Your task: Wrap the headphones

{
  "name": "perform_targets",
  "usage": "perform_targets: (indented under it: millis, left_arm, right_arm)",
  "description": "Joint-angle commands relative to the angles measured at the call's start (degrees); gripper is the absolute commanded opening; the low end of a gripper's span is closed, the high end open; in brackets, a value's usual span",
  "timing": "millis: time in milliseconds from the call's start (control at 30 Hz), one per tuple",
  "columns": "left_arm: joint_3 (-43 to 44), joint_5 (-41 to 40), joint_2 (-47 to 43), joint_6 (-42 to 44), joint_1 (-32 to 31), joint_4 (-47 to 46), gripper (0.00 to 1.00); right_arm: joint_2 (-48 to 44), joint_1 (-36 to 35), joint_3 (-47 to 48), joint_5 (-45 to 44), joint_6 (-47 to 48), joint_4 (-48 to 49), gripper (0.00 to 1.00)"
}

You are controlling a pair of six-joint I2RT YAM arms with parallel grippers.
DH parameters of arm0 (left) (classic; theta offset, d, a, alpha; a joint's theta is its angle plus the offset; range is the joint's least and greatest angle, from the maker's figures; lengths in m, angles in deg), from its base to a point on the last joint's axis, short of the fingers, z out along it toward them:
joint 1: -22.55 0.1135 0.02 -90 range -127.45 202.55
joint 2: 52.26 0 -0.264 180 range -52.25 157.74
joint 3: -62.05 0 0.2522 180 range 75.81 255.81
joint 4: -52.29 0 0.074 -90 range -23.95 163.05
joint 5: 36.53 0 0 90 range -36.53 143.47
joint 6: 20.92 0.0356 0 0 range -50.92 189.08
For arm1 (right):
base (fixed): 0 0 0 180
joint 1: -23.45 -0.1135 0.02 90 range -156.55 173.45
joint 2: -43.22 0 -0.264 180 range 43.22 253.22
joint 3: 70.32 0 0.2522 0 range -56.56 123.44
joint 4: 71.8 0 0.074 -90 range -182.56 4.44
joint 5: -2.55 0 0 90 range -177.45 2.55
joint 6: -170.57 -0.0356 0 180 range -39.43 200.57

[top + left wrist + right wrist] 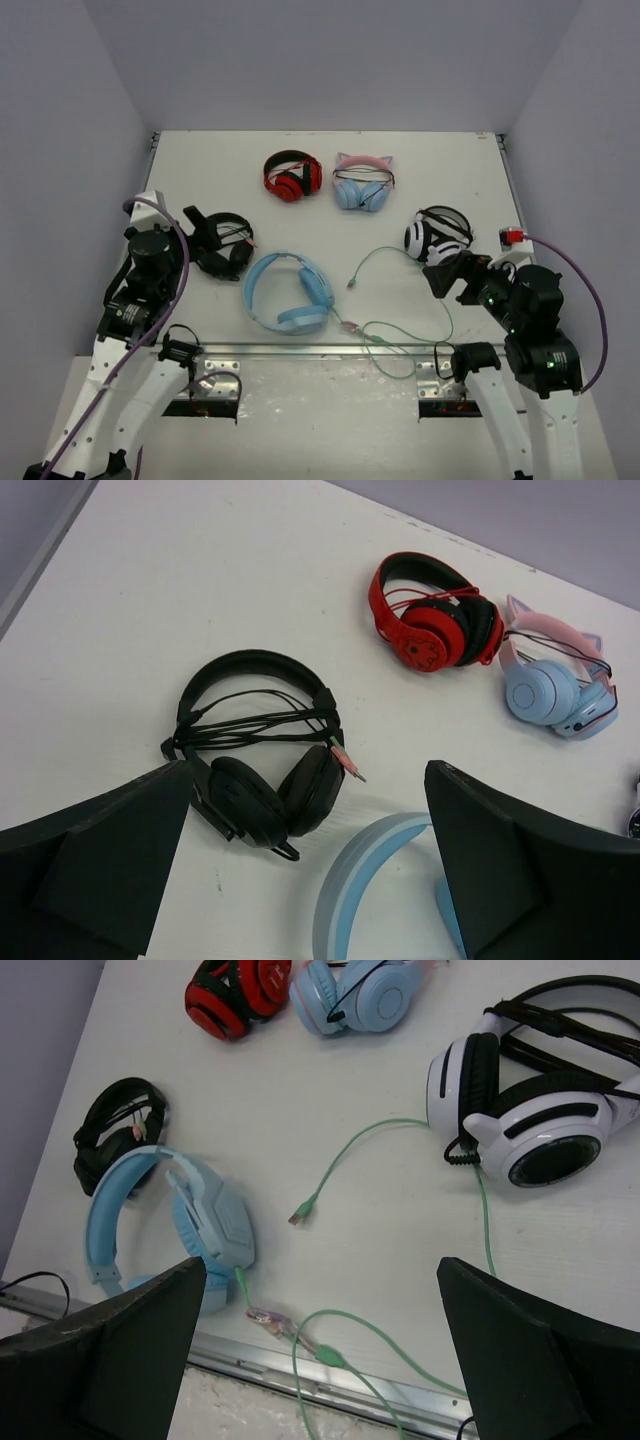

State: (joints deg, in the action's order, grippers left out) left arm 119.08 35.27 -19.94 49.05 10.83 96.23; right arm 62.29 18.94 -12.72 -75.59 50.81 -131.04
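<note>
The large light-blue headphones (290,293) lie flat near the table's front edge, between the two arms. They also show in the right wrist view (170,1222), and their headband shows in the left wrist view (370,880). Their mint-green cable (400,335) runs loose from the earcup over the metal edge strip, loops back up the table and ends in a plug (303,1210). My left gripper (300,880) is open and empty above the table, left of the headband. My right gripper (320,1360) is open and empty above the table, just in front of the white-and-black headphones.
Black headphones (222,243) lie left of the blue pair. Red headphones (292,175) and a pale-blue pair with pink cat ears (362,182) lie at the back. White-and-black headphones (438,236) lie by the right gripper. A metal strip (320,350) edges the table front.
</note>
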Motion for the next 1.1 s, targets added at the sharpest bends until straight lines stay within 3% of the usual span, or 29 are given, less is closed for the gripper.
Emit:
perform_targets:
  millis: [0, 167, 300, 400, 500, 667, 733, 767, 800, 933, 1067]
  left_arm:
    - [0.4, -1.2, 1.1, -0.5, -0.4, -1.8, 1.00]
    - [0.6, 6.4, 6.6, 2.4, -0.8, -3.0, 1.00]
    - [4.5, 10.4, 17.0, 4.0, -5.0, 0.4, 1.00]
    - [8.7, 7.5, 26.0, 4.1, -12.1, 6.4, 1.00]
    - [10.6, -4.0, 31.3, 2.4, -19.4, 10.4, 1.00]
    - [10.3, -0.6, 32.7, 3.4, -20.5, 9.4, 1.00]
    - [10.2, 2.2, 34.7, 4.5, -20.4, 9.0, 0.94]
    - [10.3, 3.9, 37.1, 4.6, -20.4, 9.0, 0.83]
    - [10.4, 6.2, 38.2, 4.7, -20.9, 9.0, 0.80]
    - [8.4, 5.4, 41.2, 4.6, -21.3, 5.4, 0.78]
    - [8.9, 3.3, 46.9, 4.4, -21.0, 6.0, 0.69]
  right_arm:
    - [0.0, 0.2, -0.7, 1.3, 0.3, 3.5, 0.99]
    - [-3.9, 0.2, -2.9, 10.9, 1.6, 7.7, 0.99]
    - [-3.3, 0.2, -2.4, 16.4, 2.7, 6.6, 0.99]
    - [-1.6, 0.2, -1.1, 14.4, 3.6, 4.2, 0.99]
    - [-1.4, 0.2, -1.9, 11.7, 4.2, 4.2, 0.99]
    - [-1.1, 0.0, -2.0, 9.8, 4.9, 4.0, 0.99]
    - [-1.8, -0.1, -2.1, 9.8, 5.0, 4.1, 0.99]
    - [-2.1, -0.2, -2.3, 9.6, 5.0, 4.3, 0.99]
    - [-2.5, -0.3, -2.5, 9.5, 5.1, 4.3, 0.99]
    - [-3.2, -0.4, -3.0, 9.4, 5.4, 4.4, 0.99]
    - [-3.3, -0.4, -2.6, 10.5, 5.5, 5.0, 0.99]
